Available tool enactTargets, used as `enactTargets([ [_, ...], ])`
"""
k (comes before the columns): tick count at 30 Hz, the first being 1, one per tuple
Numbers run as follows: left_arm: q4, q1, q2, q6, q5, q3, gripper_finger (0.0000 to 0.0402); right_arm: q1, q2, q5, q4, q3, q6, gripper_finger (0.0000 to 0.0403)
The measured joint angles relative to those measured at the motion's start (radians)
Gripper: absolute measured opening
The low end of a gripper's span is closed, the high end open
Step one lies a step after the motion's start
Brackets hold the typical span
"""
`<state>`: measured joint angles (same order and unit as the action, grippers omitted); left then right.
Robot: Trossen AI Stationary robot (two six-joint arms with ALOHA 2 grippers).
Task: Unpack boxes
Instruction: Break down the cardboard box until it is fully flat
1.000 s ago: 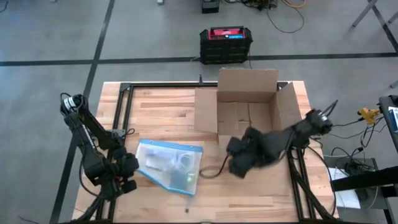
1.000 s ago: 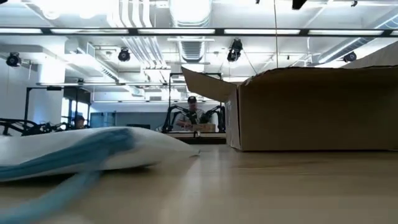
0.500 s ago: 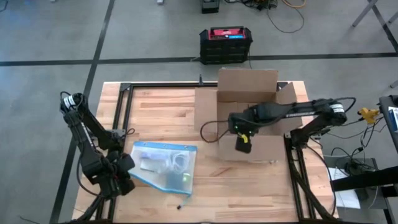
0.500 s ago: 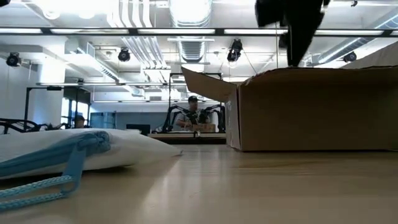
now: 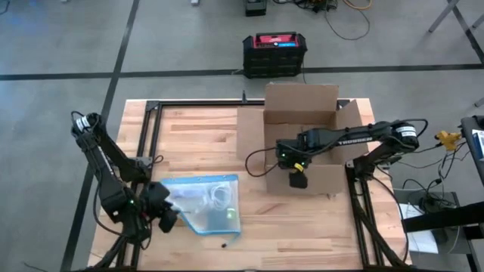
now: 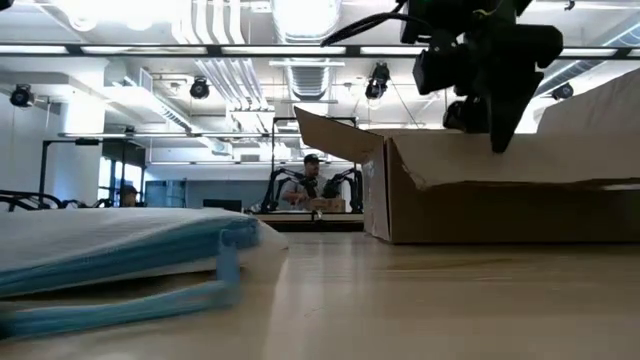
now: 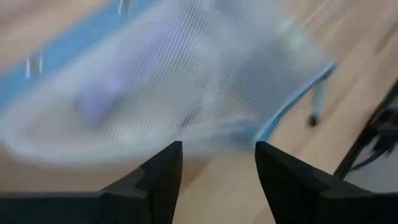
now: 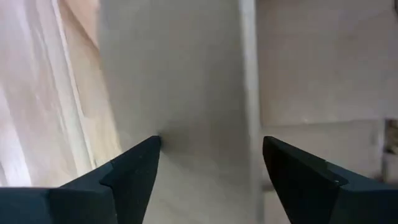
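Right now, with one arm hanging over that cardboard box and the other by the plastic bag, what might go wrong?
The right gripper hangs open over the cardboard box's near flap; coming down it might crush or snag the flap rather than fold it aside. The left gripper, open beside the plastic bag near the table's front edge, might nudge the bag off.

Cardboard box (image 5: 302, 132) sits upper right of the table (image 5: 197, 132); plastic bag (image 5: 208, 204) lies lower left; crate (image 5: 274, 54) stands on the floor above the box.
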<state>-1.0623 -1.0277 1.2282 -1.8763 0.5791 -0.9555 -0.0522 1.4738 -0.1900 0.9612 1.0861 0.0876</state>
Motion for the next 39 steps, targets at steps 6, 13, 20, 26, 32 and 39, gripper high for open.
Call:
enactTargets([
  [6, -0.184, 0.147, 0.0, 0.264, 0.086, -0.137, 0.0183, 0.002, 0.001, -0.027, -0.091, -0.032, 0.016, 0.0157],
  [13, -0.128, 0.372, -0.014, 0.681, 0.181, -0.175, 0.0189, 0.002, 0.002, -0.023, -0.086, 0.025, -0.007, 0.0012],
  [20, 0.273, 0.677, -0.032, 1.452, 0.141, -0.284, 0.0199, 0.011, 0.002, -0.03, -0.077, 0.141, 0.019, 0.0003],
  [26, 0.584, 0.937, 0.01, 1.875, -0.279, -0.329, 0.0192, -0.003, 0.002, -0.022, -0.078, 0.191, 0.026, 0.0001],
  [32, 0.698, 1.049, 0.121, 2.06, -0.492, -0.328, 0.0183, -0.026, 0.002, -0.017, -0.076, 0.198, 0.099, 0.0001],
  [39, 0.688, 1.074, 0.232, 2.147, -0.52, -0.34, 0.0193, 0.006, -0.001, -0.053, -0.055, 0.21, 0.119, 0.0],
])
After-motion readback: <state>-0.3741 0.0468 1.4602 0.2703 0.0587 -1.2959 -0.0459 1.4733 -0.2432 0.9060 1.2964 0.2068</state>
